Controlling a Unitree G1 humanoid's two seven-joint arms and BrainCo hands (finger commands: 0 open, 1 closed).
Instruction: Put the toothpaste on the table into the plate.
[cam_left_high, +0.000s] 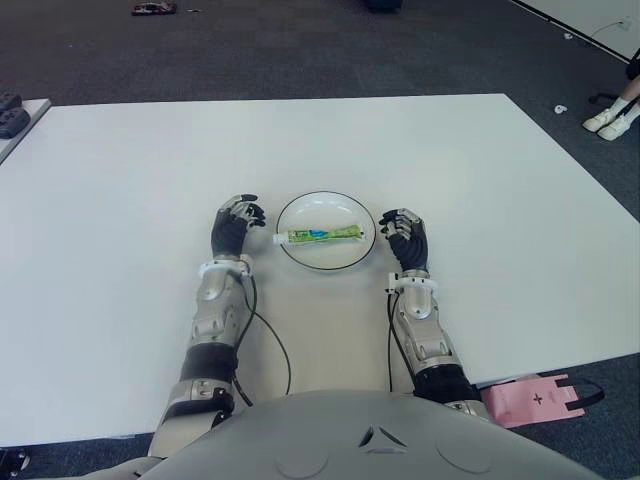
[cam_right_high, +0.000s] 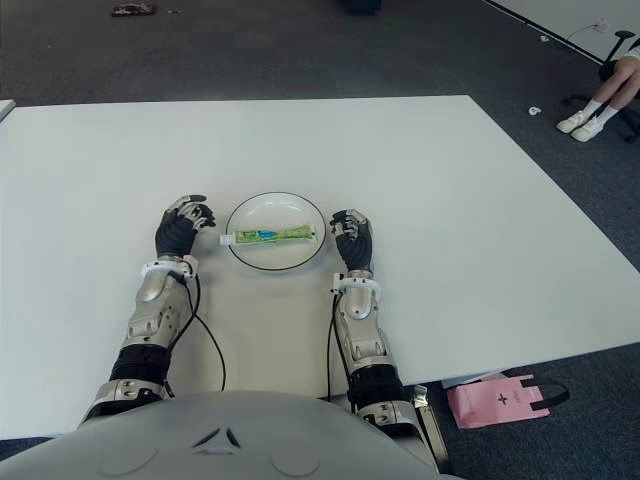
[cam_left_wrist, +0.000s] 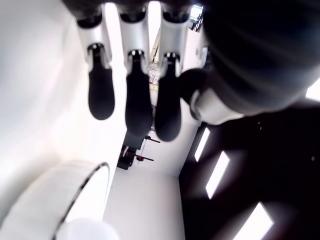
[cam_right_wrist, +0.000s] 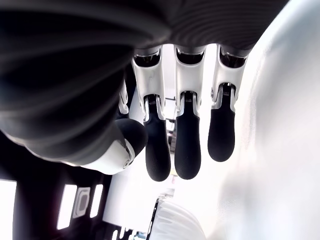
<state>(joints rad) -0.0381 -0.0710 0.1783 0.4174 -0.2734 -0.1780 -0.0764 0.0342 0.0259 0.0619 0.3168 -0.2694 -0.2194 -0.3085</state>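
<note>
The toothpaste (cam_left_high: 322, 234) lies across the plate (cam_left_high: 300, 257) on the desk (cam_left_high: 120, 200), so the job looks done: left hand (cam_left_high: 235, 225) at nine o'clock and right hand (cam_left_high: 405, 238) at three o'clock flank it, fingers relaxed, holding nothing.

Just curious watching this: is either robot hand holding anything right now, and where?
Nothing is held. The toothpaste lies in the plate, between the empty left hand and right hand.
</note>
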